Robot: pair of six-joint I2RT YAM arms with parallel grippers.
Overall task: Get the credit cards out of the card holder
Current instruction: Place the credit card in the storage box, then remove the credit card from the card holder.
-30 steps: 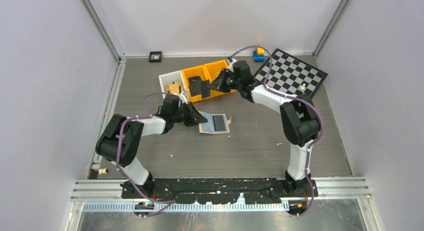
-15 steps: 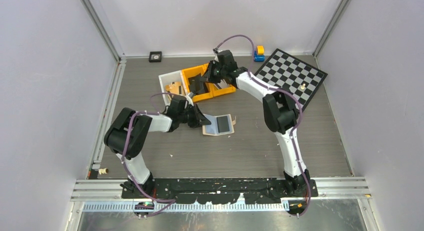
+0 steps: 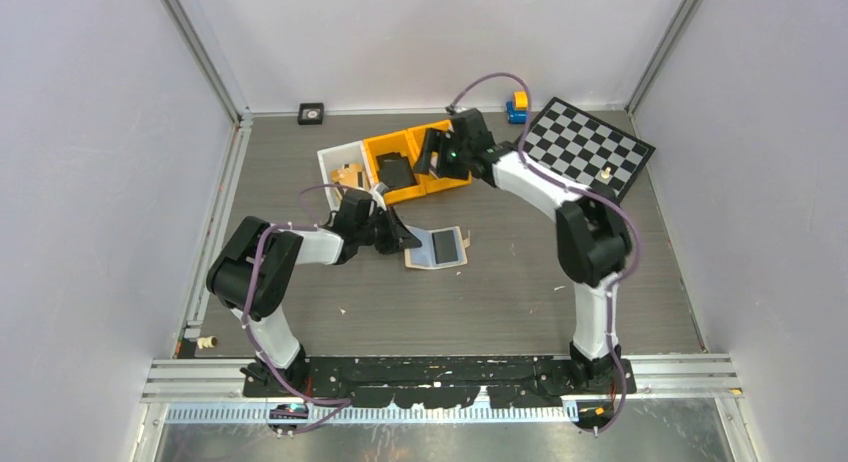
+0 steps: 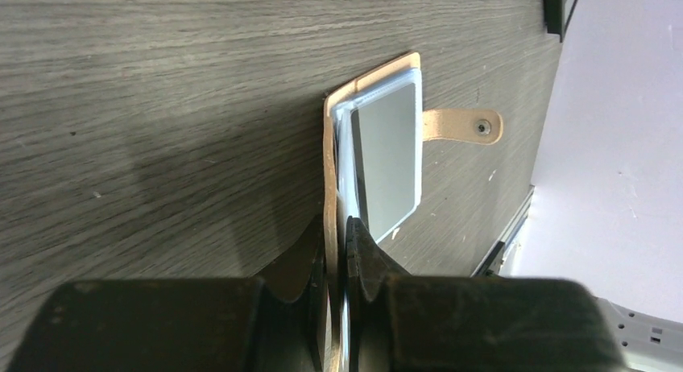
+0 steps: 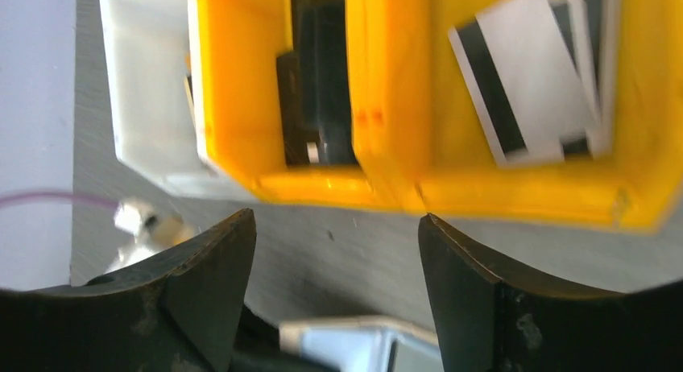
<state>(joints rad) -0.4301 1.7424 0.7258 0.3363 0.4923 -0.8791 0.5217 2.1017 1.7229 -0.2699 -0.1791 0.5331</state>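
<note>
The card holder (image 3: 437, 249) lies open on the table, tan outside, with a grey card (image 4: 391, 155) in its see-through pocket. My left gripper (image 4: 337, 227) is shut on the holder's tan edge (image 4: 329, 171); in the top view this left gripper (image 3: 400, 236) is at the holder's left side. The snap strap (image 4: 463, 125) sticks out on the far side. My right gripper (image 5: 334, 219) stands open with nothing between its fingers; in the top view the right gripper (image 3: 435, 154) hangs over the yellow bins. Several credit cards (image 5: 523, 90), light with dark stripes, lie in the right yellow bin (image 5: 523, 196).
The left yellow bin (image 3: 392, 154) holds a black wallet-like item (image 5: 322, 82). A white bin (image 3: 335, 160) adjoins it on the left. A chessboard (image 3: 585, 152) lies at the back right, a blue and yellow toy (image 3: 517, 107) beside it, and a small black square (image 3: 311, 112) by the back wall.
My right gripper was shut and now stands open, its wrist shifted right over the yellow bins. The left gripper keeps its hold; the card holder slid slightly right a second ago.
</note>
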